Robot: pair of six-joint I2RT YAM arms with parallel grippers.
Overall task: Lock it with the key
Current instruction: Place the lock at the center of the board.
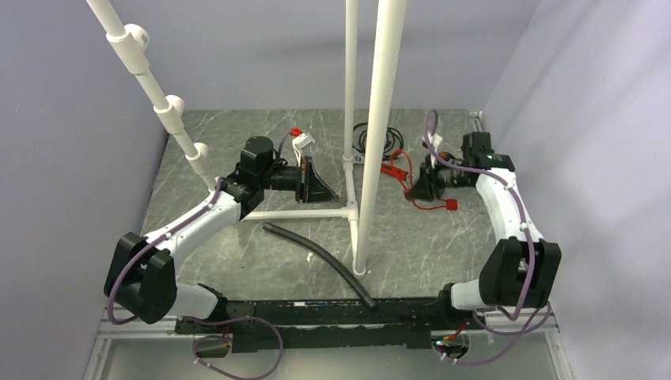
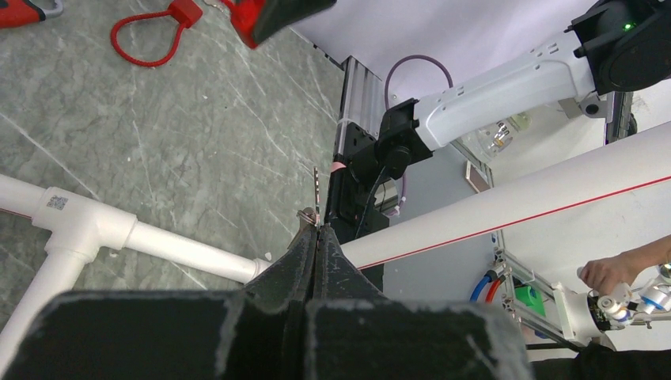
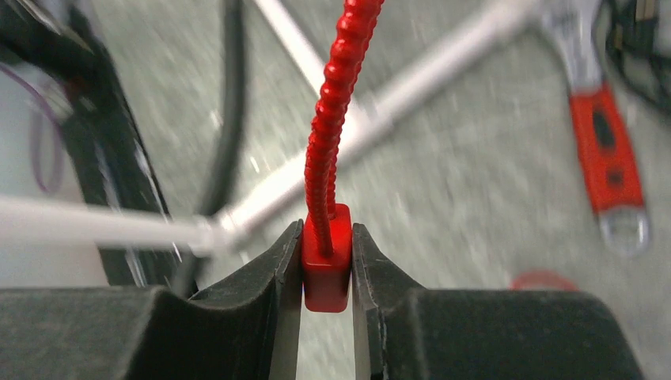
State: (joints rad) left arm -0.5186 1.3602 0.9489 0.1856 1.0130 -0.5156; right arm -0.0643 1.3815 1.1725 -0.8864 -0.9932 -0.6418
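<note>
My right gripper (image 1: 413, 192) (image 3: 326, 231) is shut on the body of a small red lock (image 3: 326, 265). Its ribbed red cable (image 3: 336, 103) rises from the top of the body. The lock hangs above the table right of the white post. It also shows at the top edge of the left wrist view (image 2: 252, 17). My left gripper (image 1: 331, 192) (image 2: 318, 229) is shut on a thin metal key (image 2: 316, 190). The blade sticks out past the fingertips toward the lock. A clear gap lies between key and lock.
A white PVC pipe frame (image 1: 305, 214) stands mid-table with a tall post (image 1: 378, 142). A black hose (image 1: 320, 261) lies in front of it. A second red cable lock (image 1: 452, 204) (image 2: 158, 32), a red-handled tool (image 3: 605, 158) and black cables (image 1: 380, 138) lie behind.
</note>
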